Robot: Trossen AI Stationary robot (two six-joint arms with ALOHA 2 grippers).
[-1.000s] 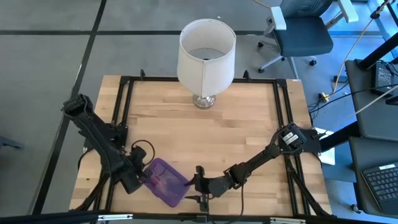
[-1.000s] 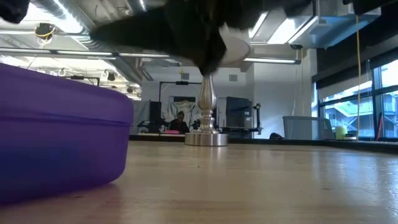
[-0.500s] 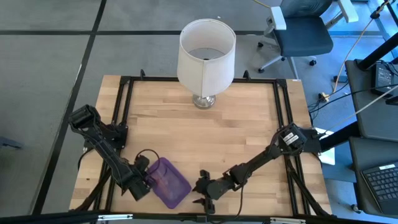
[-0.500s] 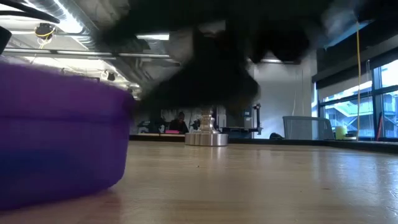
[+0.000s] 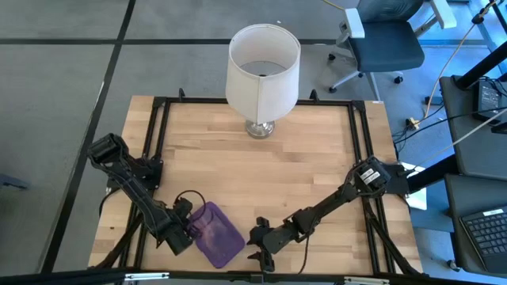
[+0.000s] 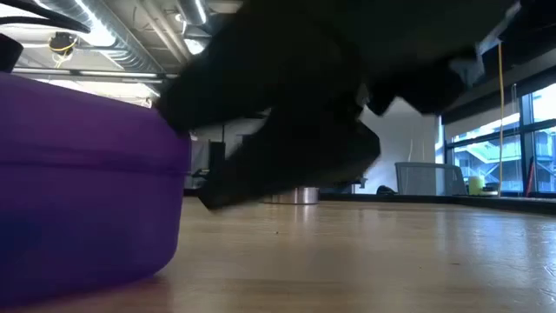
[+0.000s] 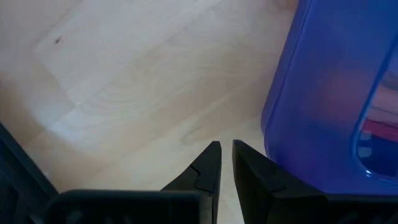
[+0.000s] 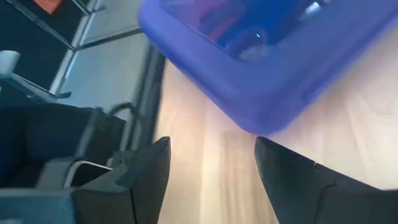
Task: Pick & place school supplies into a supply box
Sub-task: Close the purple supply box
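Note:
The supply box (image 5: 216, 234), translucent purple with its lid down, lies flat on the table near the near edge. It fills the left of the low view (image 6: 87, 191). Dim red and blue shapes of school supplies show through its lid (image 7: 379, 134) (image 8: 249, 31). No supplies lie loose on the table. My left gripper (image 5: 184, 229) (image 7: 224, 148) is shut and low at the box's left end. My right gripper (image 5: 257, 244) (image 8: 211, 158) is open just off the box's right end, with its fingers pointing at the box. My left gripper stands with the outer side of one finger (image 7: 252, 165) right beside the box's end wall (image 7: 273, 134), pointing almost straight down. I cannot tell whether it touches the wall.
A lamp with a white shade (image 5: 263, 70) stands at the far middle of the table, and its metal base (image 6: 300, 195) shows behind my right gripper in the low view. A black frame (image 5: 158, 142) runs round the tabletop. Bare wood (image 5: 269, 174) lies between the lamp and the box.
My left arm has drawn back a little toward the table's near left. My right gripper has moved toward the near edge and come lower, so that it now hides most of the lamp in the low view.

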